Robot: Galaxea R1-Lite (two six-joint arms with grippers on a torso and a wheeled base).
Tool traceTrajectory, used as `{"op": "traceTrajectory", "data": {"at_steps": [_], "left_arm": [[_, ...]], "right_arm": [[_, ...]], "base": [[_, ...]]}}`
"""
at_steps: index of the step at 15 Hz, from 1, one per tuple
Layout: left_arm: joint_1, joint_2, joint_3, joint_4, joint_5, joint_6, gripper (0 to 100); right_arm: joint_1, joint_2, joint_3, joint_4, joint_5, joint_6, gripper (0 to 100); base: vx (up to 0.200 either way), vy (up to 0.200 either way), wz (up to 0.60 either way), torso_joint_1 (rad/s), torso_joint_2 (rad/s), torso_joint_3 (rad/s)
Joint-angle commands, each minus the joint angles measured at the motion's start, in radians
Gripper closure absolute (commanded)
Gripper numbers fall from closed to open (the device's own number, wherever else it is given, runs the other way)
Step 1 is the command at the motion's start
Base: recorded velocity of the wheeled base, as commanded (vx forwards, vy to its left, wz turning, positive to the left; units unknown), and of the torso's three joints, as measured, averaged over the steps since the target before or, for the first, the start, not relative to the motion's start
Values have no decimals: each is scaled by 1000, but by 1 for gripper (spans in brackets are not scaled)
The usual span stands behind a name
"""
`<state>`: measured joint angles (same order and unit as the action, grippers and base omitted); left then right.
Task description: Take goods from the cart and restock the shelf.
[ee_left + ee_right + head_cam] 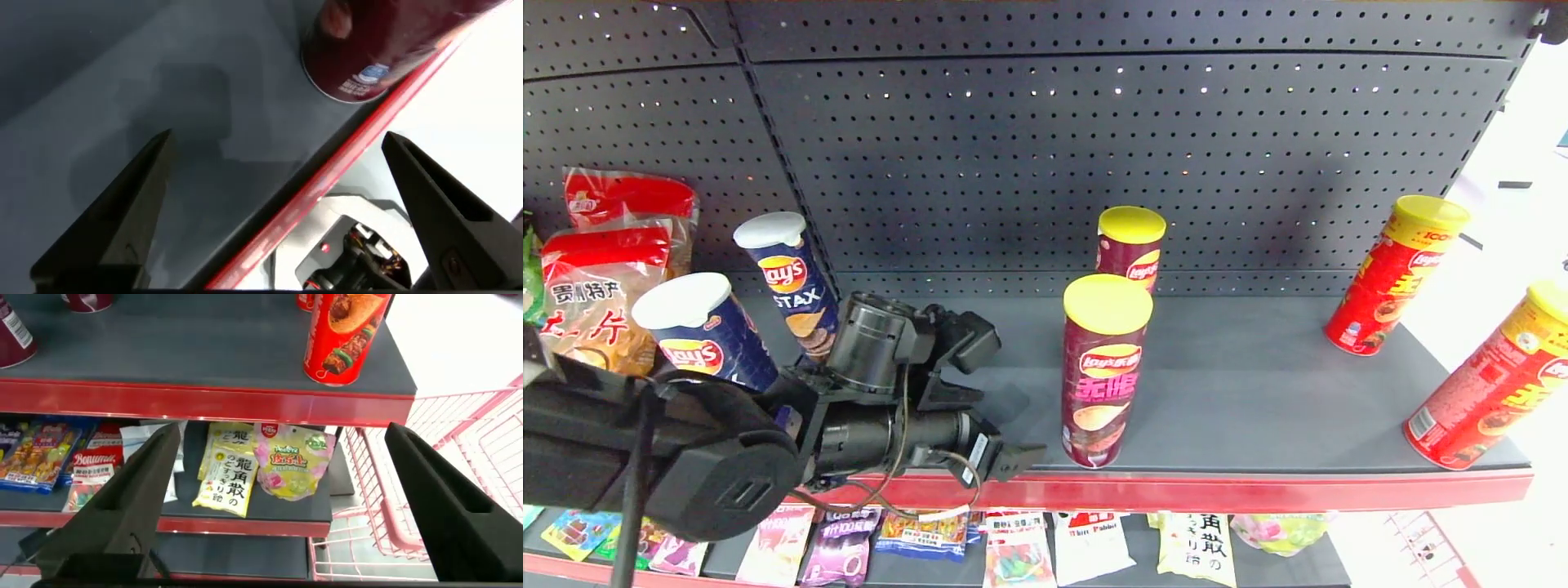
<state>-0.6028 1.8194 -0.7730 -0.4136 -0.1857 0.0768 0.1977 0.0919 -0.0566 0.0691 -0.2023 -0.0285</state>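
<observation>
Shelf bears maroon can just beside spread left hand.

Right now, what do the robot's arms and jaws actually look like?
The left arm is matte black, built from rounded housings and a disc-shaped joint cap. It has a dark cylinder near the wrist and thin cables looping beneath. The left gripper and right gripper each end in two dark, wedge-shaped jaws tapering to narrow tips.
</observation>
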Motion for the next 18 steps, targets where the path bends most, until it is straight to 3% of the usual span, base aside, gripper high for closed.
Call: {"op": "traceTrajectory", "data": {"at_steps": [1,4,18], "left_arm": [[0,26,-22,-1,11,1,0],[-2,49,-65,-2,37,1,0],[-15,95,-124,1,46,0,0]], "right_arm": [[2,8,0,0,0,-1,0],[3,8,0,0,0,-1,0],[5,8,0,0,0,-1,0]], "base": [[0,0,0,0,0,0],[0,0,0,0,0,0],[0,0,0,0,0,0]]}}
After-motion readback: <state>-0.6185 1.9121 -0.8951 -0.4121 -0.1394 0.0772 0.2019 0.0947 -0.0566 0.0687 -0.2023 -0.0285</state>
